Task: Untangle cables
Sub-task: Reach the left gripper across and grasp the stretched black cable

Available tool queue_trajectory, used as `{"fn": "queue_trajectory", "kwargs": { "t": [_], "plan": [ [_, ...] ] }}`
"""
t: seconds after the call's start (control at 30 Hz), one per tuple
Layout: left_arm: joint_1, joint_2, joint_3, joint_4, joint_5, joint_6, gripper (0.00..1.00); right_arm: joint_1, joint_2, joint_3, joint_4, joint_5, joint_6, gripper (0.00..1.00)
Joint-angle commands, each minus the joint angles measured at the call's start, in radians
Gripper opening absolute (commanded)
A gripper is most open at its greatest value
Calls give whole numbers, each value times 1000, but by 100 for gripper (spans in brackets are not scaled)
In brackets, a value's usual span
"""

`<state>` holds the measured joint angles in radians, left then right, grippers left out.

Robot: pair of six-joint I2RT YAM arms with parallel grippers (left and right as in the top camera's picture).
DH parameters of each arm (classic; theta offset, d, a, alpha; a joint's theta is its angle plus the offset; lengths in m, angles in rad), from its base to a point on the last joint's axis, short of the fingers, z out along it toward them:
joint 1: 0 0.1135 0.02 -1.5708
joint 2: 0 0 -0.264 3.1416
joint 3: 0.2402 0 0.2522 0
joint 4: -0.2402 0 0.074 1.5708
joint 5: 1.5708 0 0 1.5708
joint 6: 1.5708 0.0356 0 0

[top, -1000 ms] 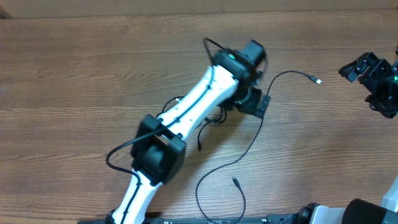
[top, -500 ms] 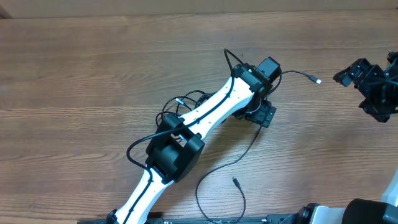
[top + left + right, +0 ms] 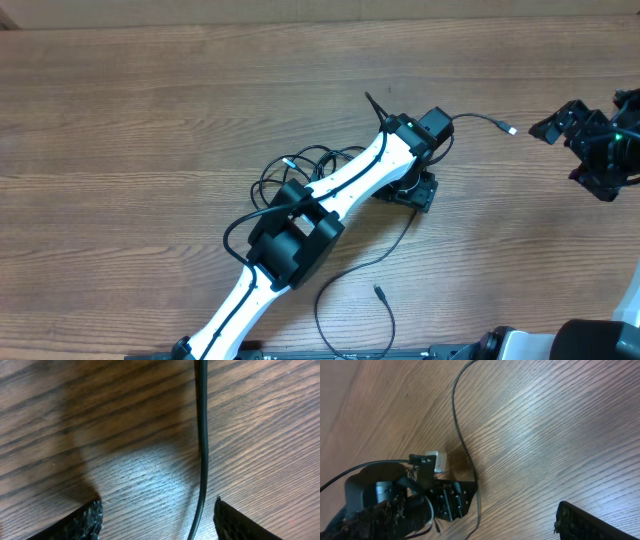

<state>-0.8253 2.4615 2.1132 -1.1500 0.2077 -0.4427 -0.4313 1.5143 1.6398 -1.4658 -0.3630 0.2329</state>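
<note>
Straddling one cable (image 3: 201, 435) at mid-frame, our left fingers (image 3: 85, 519) stand apart, not touching it; looped cables (image 3: 283, 168) lie on the worktop (image 3: 120, 120) left of them. Our right fingers (image 3: 590, 524), far right, gape wide, empty.

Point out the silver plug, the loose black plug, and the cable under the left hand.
Silver plug (image 3: 511, 129): overhead view, its metal tip.
Black plug (image 3: 379, 292): overhead view, the plug body.
Cable (image 3: 202, 435): left wrist view, its straight stretch.
</note>
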Motion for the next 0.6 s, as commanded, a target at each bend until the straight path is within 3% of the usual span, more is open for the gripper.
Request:
{"fn": "queue_trajectory", "kwargs": {
  "t": [0.0, 0.57],
  "plan": [
    [-23, 13, -3, 5, -23, -10, 68, 0, -15, -5, 10, -27, 3, 100],
    [-113, 14, -3, -5, -253, -89, 67, 0, -15, -5, 9, -27, 3, 100]
  ]
}}
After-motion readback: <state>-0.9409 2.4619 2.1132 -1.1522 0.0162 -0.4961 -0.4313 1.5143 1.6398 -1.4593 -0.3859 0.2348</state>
